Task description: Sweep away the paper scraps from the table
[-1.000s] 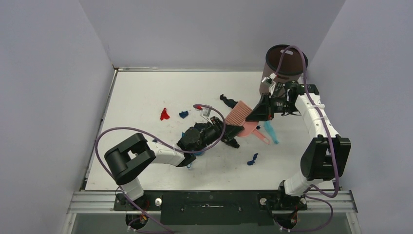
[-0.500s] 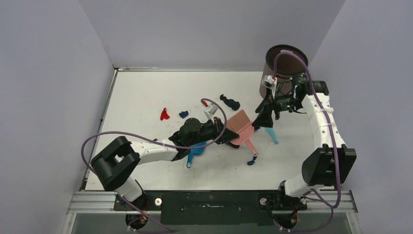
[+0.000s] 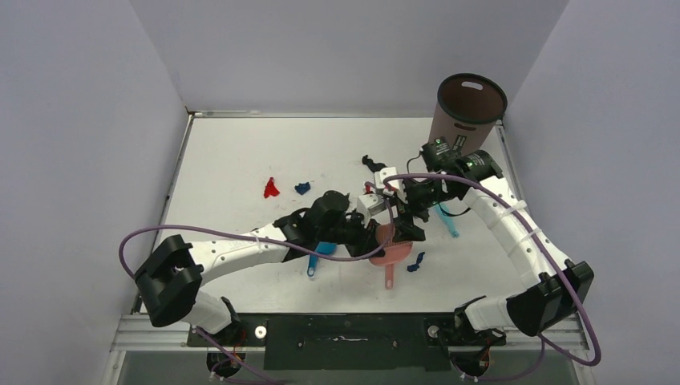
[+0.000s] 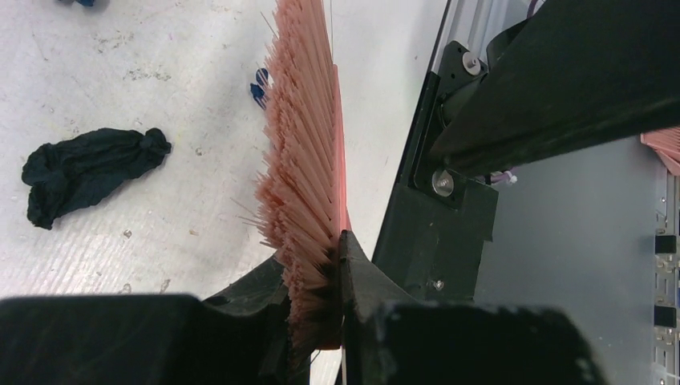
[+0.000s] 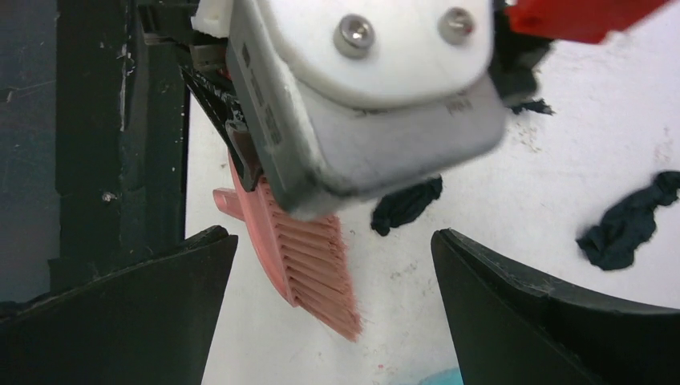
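Pink plastic hand brush [image 4: 309, 160] sits clamped between the fingers of the left gripper [image 4: 313, 253]; the left wrist camera shows this grip. The right gripper [image 5: 333, 241] has its fingers wide apart, holding nothing. Crumpled paper scraps [image 3: 271, 188] lie on the white table [image 3: 232, 152], at nine o'clock from the brush.

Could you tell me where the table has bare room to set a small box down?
The far-left of the table, behind the red scrap and dark blue scrap, is bare, as is the patch right of the near blue scrap. The centre is crowded: the left end effector grips the pink brush, the right end effector hangs open close by.
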### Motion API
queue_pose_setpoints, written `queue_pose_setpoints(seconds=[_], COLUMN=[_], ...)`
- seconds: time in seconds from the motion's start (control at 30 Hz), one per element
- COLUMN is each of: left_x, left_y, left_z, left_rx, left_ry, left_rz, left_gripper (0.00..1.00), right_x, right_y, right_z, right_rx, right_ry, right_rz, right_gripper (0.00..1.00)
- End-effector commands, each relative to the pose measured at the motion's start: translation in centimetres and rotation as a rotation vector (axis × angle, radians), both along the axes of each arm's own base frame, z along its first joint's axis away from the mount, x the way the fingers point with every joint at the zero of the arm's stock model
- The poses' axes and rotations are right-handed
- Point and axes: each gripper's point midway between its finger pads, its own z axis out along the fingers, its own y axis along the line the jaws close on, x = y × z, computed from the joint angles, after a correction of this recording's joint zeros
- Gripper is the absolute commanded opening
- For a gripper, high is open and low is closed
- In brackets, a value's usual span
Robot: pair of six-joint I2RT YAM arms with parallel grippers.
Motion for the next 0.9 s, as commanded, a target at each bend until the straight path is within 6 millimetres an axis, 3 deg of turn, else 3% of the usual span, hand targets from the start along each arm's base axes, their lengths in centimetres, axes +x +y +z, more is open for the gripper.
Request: queue_pose_setpoints(seconds=[0.0,0.27,0.47,0.6,0.67,0.77,0.87], left_x=[-0.1,-0.6,-0.6,-0.7,-0.6,-0.4,-0.3], left_y=[-0.2,0.5,1.1,1.3,1.5,1.7,1.8], left_z=[4.7,7.0,7.1,7.5,7.8,8.1,8.3], left_rx=[-0.142,-0.272,-0.291,-0.32,-0.329,-0.333,-0.334], left_ry=[-0.126,-0.197,-0.237,-0.247,-0.255,-0.265,-0.267], left_rz=[-0.037,-0.028,-0.017,-0.011,0.002,0.015,0.026], left_gripper=[0.0,0.0,0.0,0.0,0.0,0.0,0.0], right_x=[-0.1,-1.2,-1.6,-1.4,-1.7,-2.8,-2.9], right_y=[1.3,1.3,1.4,1.5,1.4,1.5,1.7], right_z=[-0.9,-2.7,-0.5,-0.4,-1.1,-1.8,-2.2], right_rx=[-0.004,-0.024,0.039,0.033,0.016,0.006,0.003], right_ry=[0.009,0.074,0.063,0.048,0.084,0.169,0.222], right_rz=[0.026,0.039,0.064,0.058,0.071,0.11,0.095], right_gripper=[0.97,0.93,0.96,0.93,0.86,0.65,0.29])
